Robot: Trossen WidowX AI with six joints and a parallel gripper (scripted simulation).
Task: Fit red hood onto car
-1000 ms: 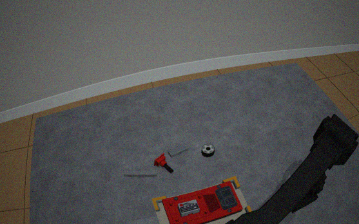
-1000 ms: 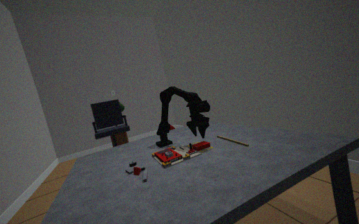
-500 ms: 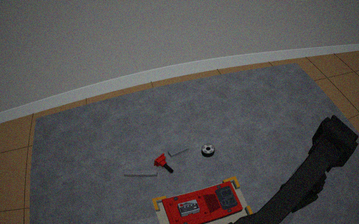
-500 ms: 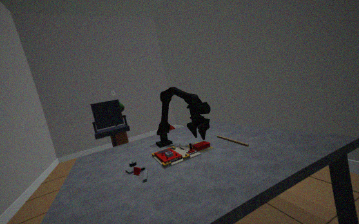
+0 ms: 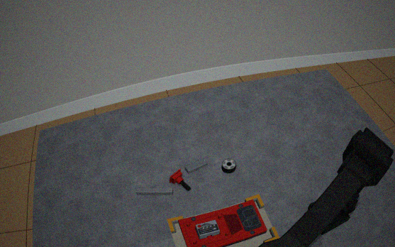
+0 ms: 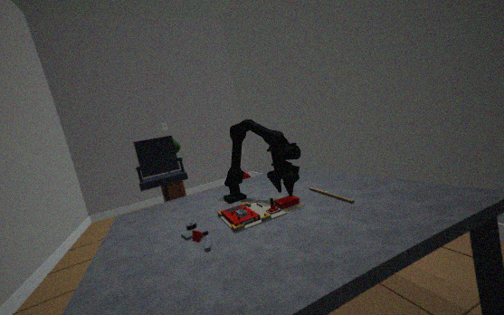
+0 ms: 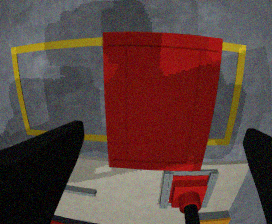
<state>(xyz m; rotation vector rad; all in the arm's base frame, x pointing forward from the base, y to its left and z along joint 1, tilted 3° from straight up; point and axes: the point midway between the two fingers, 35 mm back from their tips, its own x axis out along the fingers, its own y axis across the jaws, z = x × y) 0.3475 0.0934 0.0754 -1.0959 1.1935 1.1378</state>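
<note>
The red hood [image 6: 287, 202] [image 7: 162, 100] lies roof up, partly inside a yellow outline [image 7: 19, 90] on the table. My gripper [image 6: 285, 192] [image 7: 167, 133] is open and empty above the hood; in the wrist view its fingers stand wide, one on each side of it. The red chassis [image 5: 237, 237] [image 6: 232, 217] sits in the jig [image 5: 180, 239] [image 7: 122, 195] with yellow corner pieces. The grey engine block [image 5: 208, 229] [image 6: 241, 212] is on its deck. The pegs are too small to make out well. The hood's corner holes are not visible.
A red part with a black stem [image 6: 273, 208] [image 7: 189, 195] stands close to the hood's near edge. Beyond the jig lie a red piece [image 5: 176, 177], a wheel [image 5: 228, 165] and grey bars [image 5: 154, 193]. A wooden stick [image 6: 331, 195] lies past the hood.
</note>
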